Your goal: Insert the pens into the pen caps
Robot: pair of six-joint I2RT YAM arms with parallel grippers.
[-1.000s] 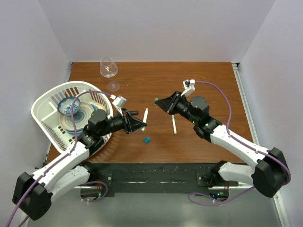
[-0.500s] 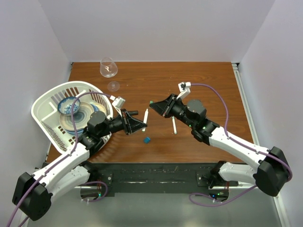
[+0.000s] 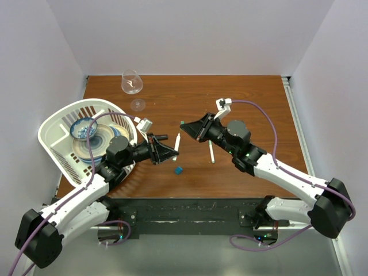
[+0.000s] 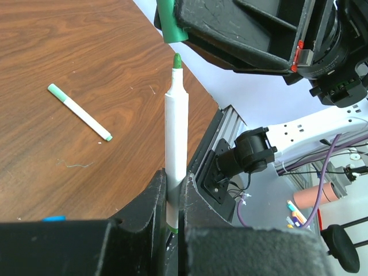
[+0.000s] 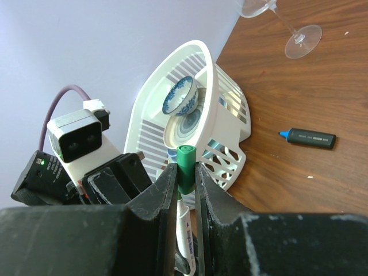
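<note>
Pen [image 4: 176, 132] in left jaws, cap [image 5: 186, 161] in right jaws

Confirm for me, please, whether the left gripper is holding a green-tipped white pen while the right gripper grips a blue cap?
Not quite: the right gripper grips a green cap, not a blue one, as the right wrist view shows. The blue cap lies loose on the table. The left gripper does hold the green-tipped white pen.
</note>
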